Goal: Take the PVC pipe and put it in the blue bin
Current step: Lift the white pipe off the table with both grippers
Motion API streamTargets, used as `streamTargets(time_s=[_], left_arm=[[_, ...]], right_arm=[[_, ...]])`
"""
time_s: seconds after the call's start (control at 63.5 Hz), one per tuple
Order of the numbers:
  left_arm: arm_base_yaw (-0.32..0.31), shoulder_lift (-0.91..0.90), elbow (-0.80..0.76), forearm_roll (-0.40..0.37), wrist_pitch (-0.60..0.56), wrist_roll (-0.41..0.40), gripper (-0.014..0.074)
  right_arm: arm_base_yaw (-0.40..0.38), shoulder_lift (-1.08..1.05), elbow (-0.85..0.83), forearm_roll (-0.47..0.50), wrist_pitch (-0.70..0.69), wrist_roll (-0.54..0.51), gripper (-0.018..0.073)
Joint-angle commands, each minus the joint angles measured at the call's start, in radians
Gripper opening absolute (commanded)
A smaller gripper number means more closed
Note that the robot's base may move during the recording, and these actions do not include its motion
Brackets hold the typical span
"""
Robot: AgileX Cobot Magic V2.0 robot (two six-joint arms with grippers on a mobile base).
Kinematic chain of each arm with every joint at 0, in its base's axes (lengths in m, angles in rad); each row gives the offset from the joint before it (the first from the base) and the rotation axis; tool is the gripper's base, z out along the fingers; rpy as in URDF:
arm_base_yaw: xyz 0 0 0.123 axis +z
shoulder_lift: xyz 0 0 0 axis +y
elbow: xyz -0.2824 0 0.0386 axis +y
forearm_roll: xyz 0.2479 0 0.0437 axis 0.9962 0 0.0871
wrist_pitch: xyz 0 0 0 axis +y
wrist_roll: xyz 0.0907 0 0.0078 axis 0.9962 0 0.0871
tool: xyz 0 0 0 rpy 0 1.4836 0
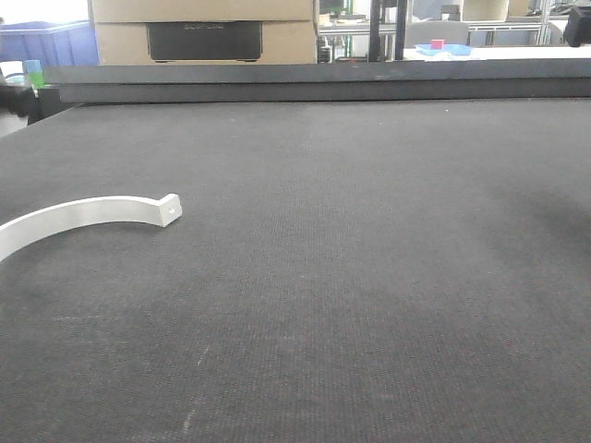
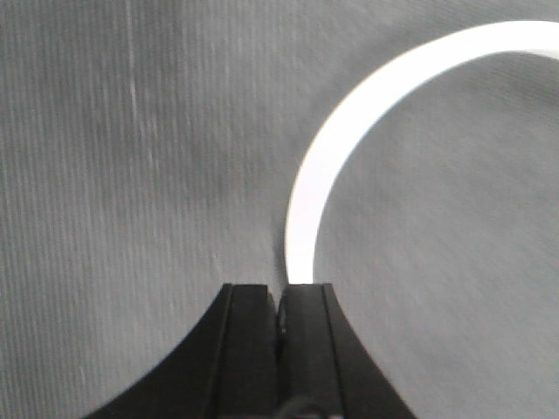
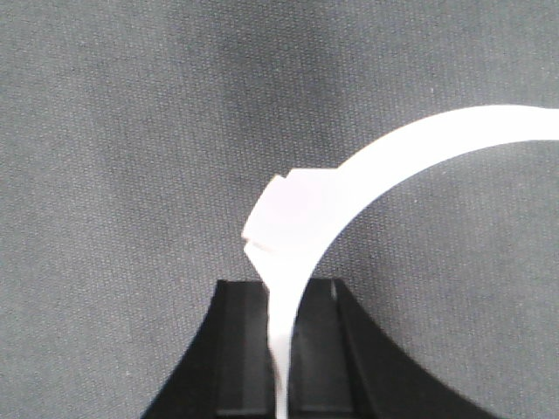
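Note:
In the right wrist view a white curved PVC pipe is clamped between the fingers of my right gripper. Its squared end sits just past the fingertips and its arc sweeps off to the right, above the dark mat. In the front view a white curved pipe lies flat on the mat at the left, with a small hole in its squared end. A dark gripper tip shows at the top right edge in that view. My left gripper is shut with nothing between its fingers. A white arc runs from behind its right fingertip.
A dark textured mat covers the table. A raised dark ledge runs along the far edge. A blue bin stands beyond the far left corner, next to cardboard boxes. A light blue tray sits far back right.

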Motion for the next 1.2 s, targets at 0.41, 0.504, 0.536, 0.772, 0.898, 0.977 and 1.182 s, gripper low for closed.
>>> streamTargets(time_s=[0.41, 0.504, 0.536, 0.772, 0.898, 0.977, 1.182], left_arm=[[-0.031, 0.135, -0.01, 0.016, -0.045, 0.003, 0.0276], [-0.031, 0.148, -0.01, 0.016, -0.045, 0.003, 0.0237], [-0.031, 0.149, -0.01, 0.016, -0.045, 0.003, 0.0216], [-0.031, 0.147, -0.01, 0.016, -0.024, 0.003, -0.0111], [-0.031, 0.107, -0.022, 0.014, 0.036, 0.003, -0.0111], [-0.031, 0.05, -0.023, -0.005, 0.049, 0.003, -0.0111], [-0.031, -0.182, -0.021, -0.121, 0.004, 0.003, -0.0111]], right_arm=[[-0.003, -0.012, -0.008, -0.009, -0.012, -0.01, -0.0167], [-0.003, -0.012, -0.008, -0.009, -0.012, -0.01, -0.0167], [-0.003, -0.012, -0.008, -0.009, -0.012, -0.01, -0.0167], [-0.003, -0.015, -0.008, -0.009, -0.02, -0.01, -0.0167], [-0.003, -0.042, -0.044, -0.009, 0.044, -0.057, -0.0167], [-0.003, -0.072, -0.072, -0.009, 0.071, -0.086, -0.0167], [-0.003, -0.205, -0.086, -0.009, 0.041, -0.097, -0.0167]])
